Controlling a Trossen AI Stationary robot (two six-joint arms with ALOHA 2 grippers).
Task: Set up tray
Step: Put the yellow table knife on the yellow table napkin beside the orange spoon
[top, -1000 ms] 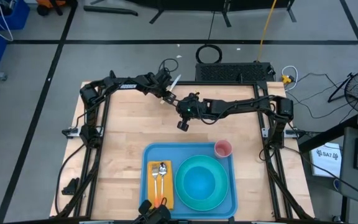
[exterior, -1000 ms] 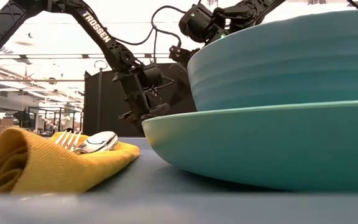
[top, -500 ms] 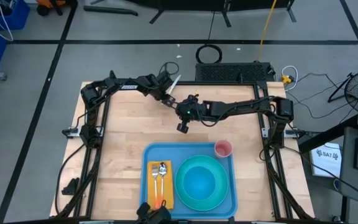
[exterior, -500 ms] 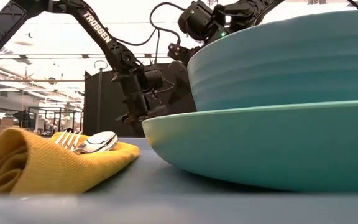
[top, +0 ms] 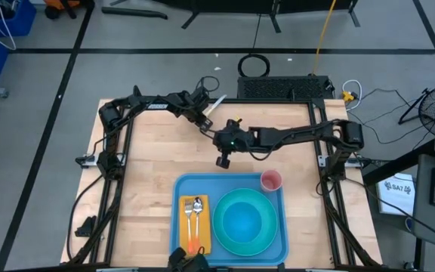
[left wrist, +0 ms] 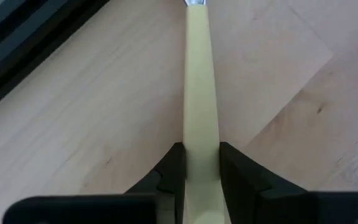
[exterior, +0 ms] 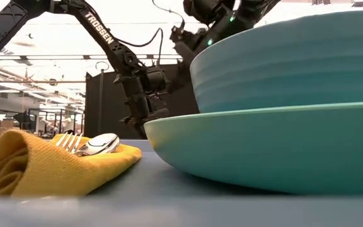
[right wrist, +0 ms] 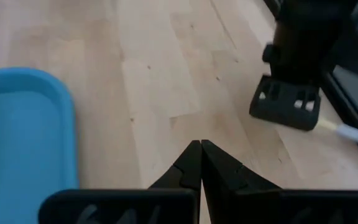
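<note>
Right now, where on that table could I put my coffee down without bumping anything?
Bare wood lies left of the light-blue rectangular plastic tray, toward the table's left edge, and a narrower strip on its right. The far middle is crowded: the left tool, shut on a cream-handled knife, and the shut right tool hang there.
</note>
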